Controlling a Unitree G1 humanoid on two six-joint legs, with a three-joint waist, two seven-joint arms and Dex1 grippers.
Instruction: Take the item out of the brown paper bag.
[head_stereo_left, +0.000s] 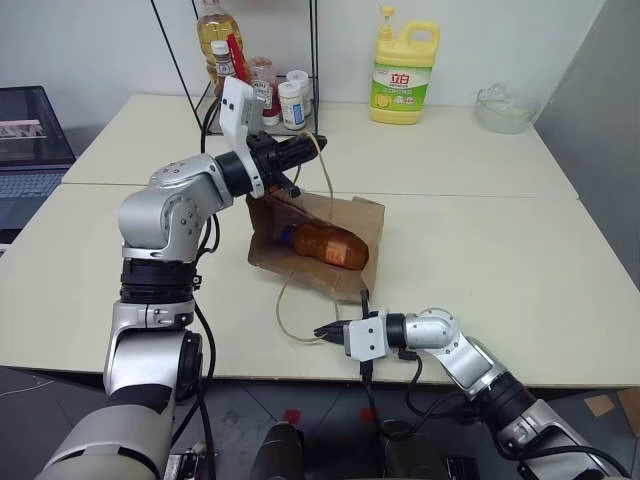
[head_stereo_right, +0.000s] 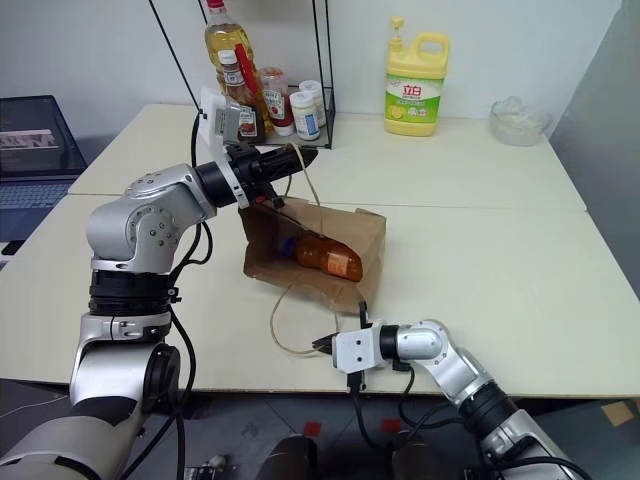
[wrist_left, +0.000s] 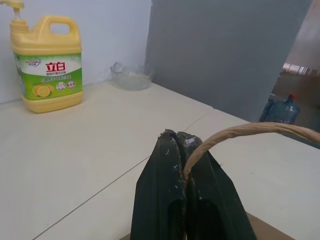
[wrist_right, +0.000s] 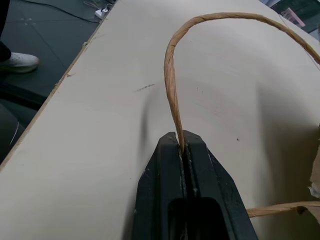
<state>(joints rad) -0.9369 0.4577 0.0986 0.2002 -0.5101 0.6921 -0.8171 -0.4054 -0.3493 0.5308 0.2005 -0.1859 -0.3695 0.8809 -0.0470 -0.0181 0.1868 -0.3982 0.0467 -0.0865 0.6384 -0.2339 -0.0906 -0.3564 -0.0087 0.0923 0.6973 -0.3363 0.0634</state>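
Your table (head_stereo_left: 480, 250) is wide and pale, made of joined tops with seams between them, and the brown paper bag (head_stereo_left: 345, 215) lies on its side near the middle, the mouth held open toward you. Inside it you can see the bottle (head_stereo_left: 330, 245) of orange liquid, lying flat on the lower wall of the bag. The left gripper (head_stereo_left: 308, 147) is pressed together on the upper handle (head_stereo_left: 322, 165) and holds it up above the bag; the right gripper (head_stereo_left: 322, 331) is pinching the lower handle (head_stereo_left: 285, 310) close to the near table edge. I think the step in hand is to hold the mouth open, so keep the 2 handles apart and pull gently, because thin twine can tear from paper. You have no free gripper now, so 1 must let go before you reach in. At the back stand a yellow detergent jug (head_stereo_left: 403, 70), a glass bowl (head_stereo_left: 503, 110), and a wire rack (head_stereo_left: 270, 60) with some bottles; a laptop (head_stereo_left: 30, 150) is at the left.
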